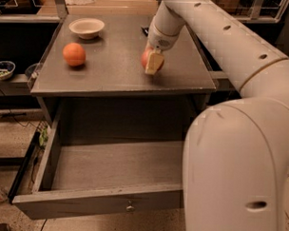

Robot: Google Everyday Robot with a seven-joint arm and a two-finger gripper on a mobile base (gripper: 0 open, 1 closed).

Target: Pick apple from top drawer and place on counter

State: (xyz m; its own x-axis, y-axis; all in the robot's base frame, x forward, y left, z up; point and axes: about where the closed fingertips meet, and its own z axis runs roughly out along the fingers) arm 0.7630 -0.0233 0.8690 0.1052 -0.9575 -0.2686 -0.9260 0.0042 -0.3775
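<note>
The red apple (146, 57) is on the right half of the grey counter (112, 71), held just above its surface. My gripper (151, 65) reaches down from the white arm and is shut on the apple, with a cream finger pad (154, 63) across its front side. Below the counter, the top drawer (98, 201) is pulled wide open toward the camera. Its grey floor is bare and the small metal pull (129, 206) shows at the centre of its front panel.
An orange round fruit (74, 54) lies on the counter's left side, with a white bowl (86, 27) behind it. A small dark object (145, 30) sits at the back, near the arm. The arm's bulky white body (238, 168) fills the right foreground. A low shelf with a bowl (2, 68) stands at left.
</note>
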